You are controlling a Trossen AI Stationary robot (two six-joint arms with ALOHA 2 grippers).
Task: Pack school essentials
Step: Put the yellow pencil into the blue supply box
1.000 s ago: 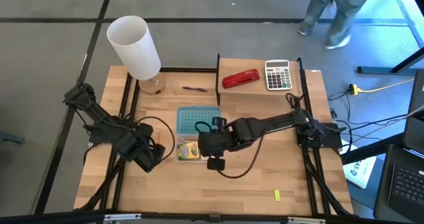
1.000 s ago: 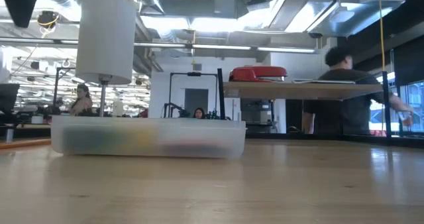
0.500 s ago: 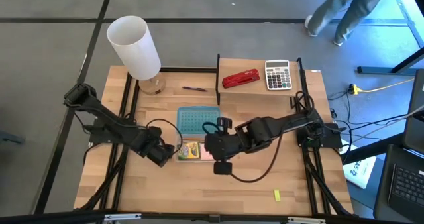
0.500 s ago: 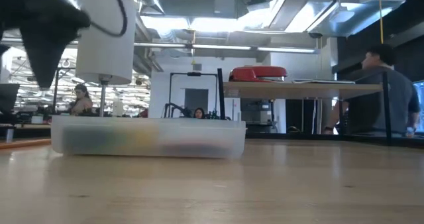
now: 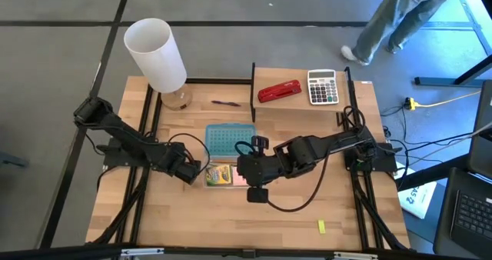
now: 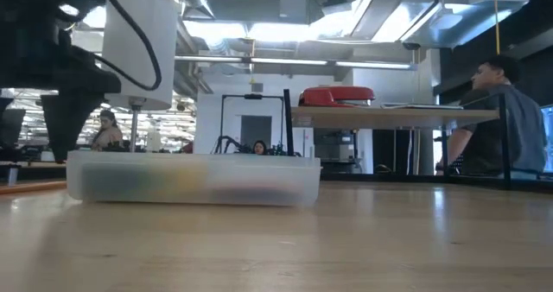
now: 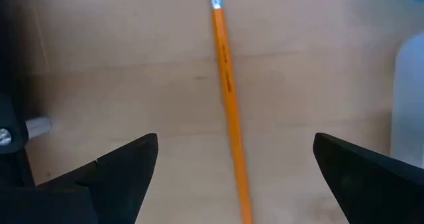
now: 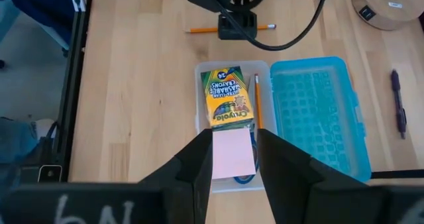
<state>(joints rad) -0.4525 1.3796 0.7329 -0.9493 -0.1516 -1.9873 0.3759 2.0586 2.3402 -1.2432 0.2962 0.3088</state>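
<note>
Green-yellow crayon box [image 8: 228, 98] lying flat in clear case, orange pencil [image 8: 257, 102] alongside it, pink sticky-note pad [image 8: 232, 152] at its end, another orange pencil [image 7: 228, 98] loose on table, tiny yellow block [image 5: 322, 227] near front edge, thin dark-red pen [image 5: 225, 103] at back.

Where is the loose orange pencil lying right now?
The orange pencil lies on the bare wooden table, outside the clear case. In the left wrist view it sits between the left gripper's open fingers; in the right wrist view it lies beyond the crayon box.

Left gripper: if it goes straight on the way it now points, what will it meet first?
Most likely the orange pencil lying on the table. The left gripper is open, the pencil centred between its fingers; height above it is unclear.
</note>
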